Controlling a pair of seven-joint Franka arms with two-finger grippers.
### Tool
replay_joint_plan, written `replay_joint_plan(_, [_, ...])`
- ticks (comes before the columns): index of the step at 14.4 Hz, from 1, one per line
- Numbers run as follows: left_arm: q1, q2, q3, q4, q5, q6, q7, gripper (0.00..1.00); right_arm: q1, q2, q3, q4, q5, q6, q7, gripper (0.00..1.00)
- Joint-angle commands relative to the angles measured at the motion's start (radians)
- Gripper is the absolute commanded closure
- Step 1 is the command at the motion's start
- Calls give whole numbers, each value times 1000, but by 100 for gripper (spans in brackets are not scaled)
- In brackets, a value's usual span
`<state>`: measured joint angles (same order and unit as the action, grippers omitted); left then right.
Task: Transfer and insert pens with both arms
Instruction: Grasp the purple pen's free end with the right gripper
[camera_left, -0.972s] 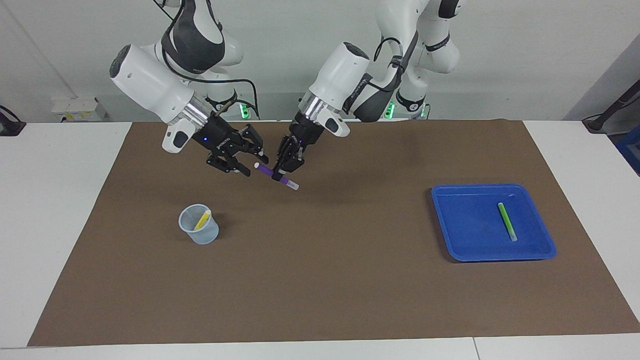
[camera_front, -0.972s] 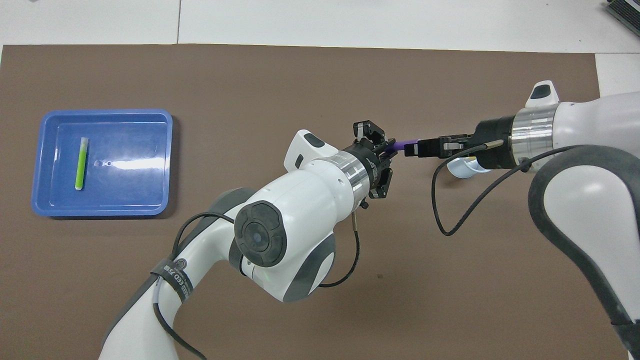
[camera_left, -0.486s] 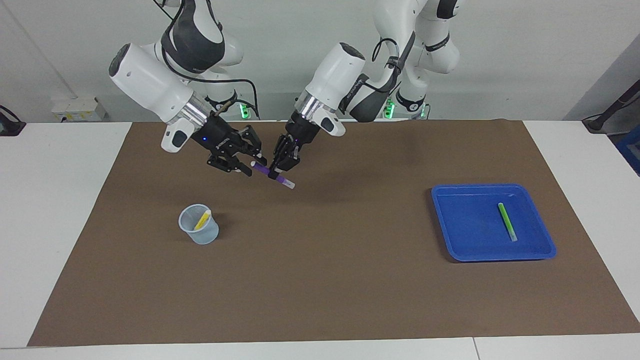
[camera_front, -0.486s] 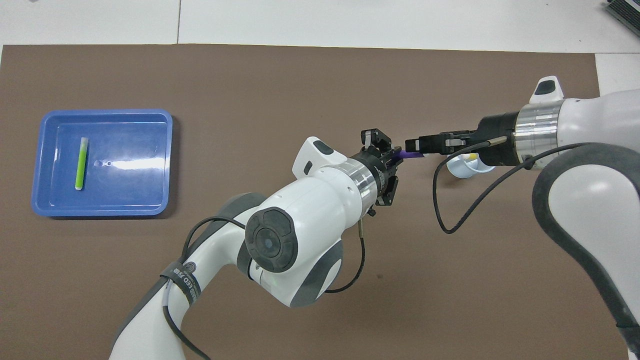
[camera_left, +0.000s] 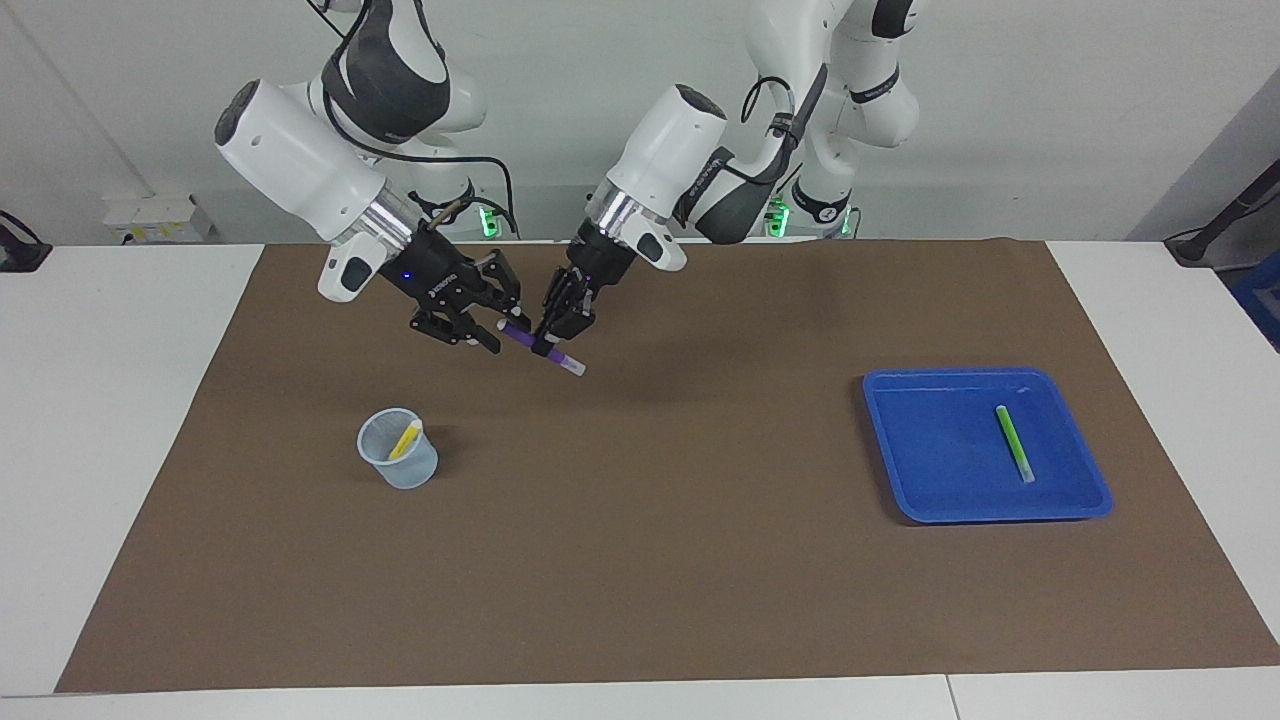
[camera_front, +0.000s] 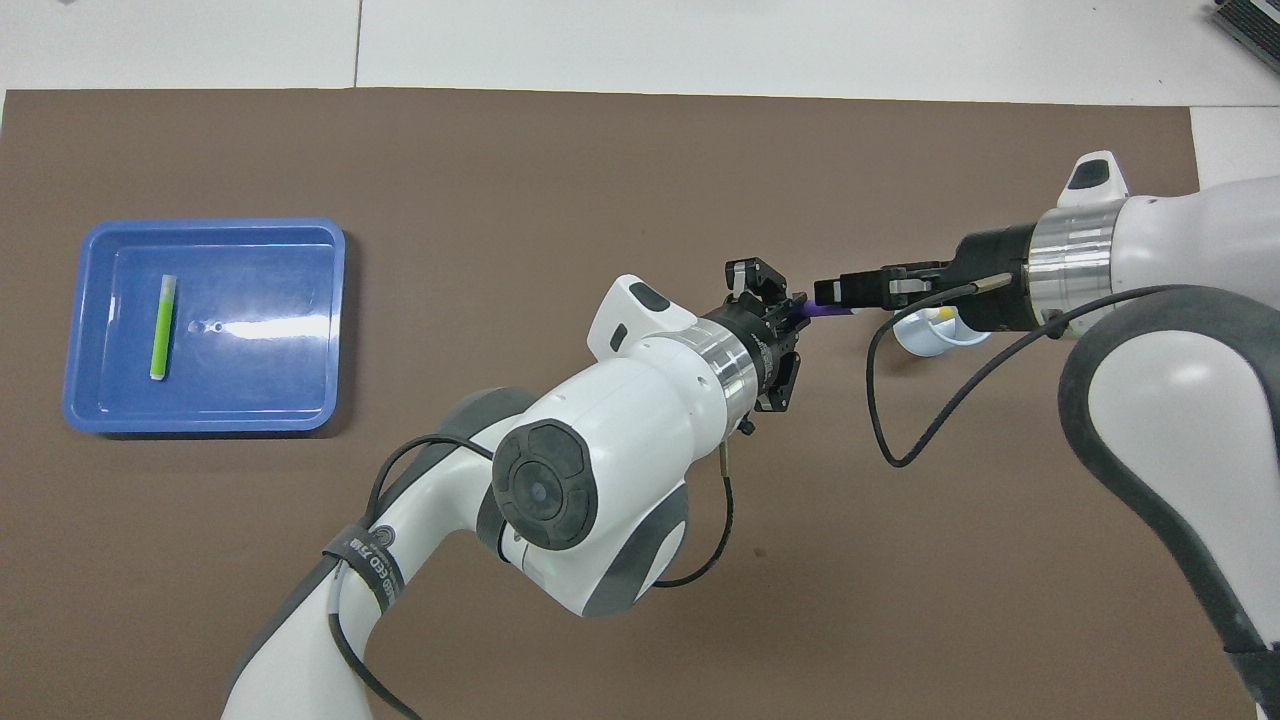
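My left gripper (camera_left: 553, 338) clamps the slim, rigid purple plastic pen (camera_left: 540, 348) mid-barrel; light and probably slick, so my spread-fingered right gripper (camera_left: 487, 318) should pinch its free end.

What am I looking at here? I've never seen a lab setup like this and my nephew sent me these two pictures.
These are two white robot arms at a table, each ending in a black pincer. One picture faces the robots from across the table; the other looks down from above their own end.

On the brown mat stand a clear cup with a yellow pen in it and a blue tray holding a green pen.

In the air over the mat, the left pincer grips a purple pen. The right pincer, fingers open, sits at that pen's upper end, apparently about to take it.
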<state>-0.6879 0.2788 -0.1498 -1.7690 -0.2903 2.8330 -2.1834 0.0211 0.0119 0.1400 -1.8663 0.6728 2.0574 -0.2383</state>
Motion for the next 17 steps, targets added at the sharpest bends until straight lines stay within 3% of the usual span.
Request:
replay_joint_plan(1, [-16,-1,13,-7,-16,31,-9,100,-1,0,6,-1,-28,7,31,62])
replay_joint_plan(7, [-10,0,13,0,-18,37,-9,100,-1,0,6,-1,-28,7,30,81])
replay_joint_plan(10, [-10,-1,13,3,-18,37,-9,100,-1,0,6,-1,-28,7,28,99])
replay_joint_plan(15, [-7,-1,15,3,-13,40,2,100,-10,2,6,4,-28,3,24,100])
replay_joint_plan(16, [-7,-1,15,3,-7,39,11,77,-13,3,6,7,-28,-3,24,100])
replay_joint_plan(17, [-7,0,15,3,-4,39,11,66,-15,3,4,10,-28,-6,24,100])
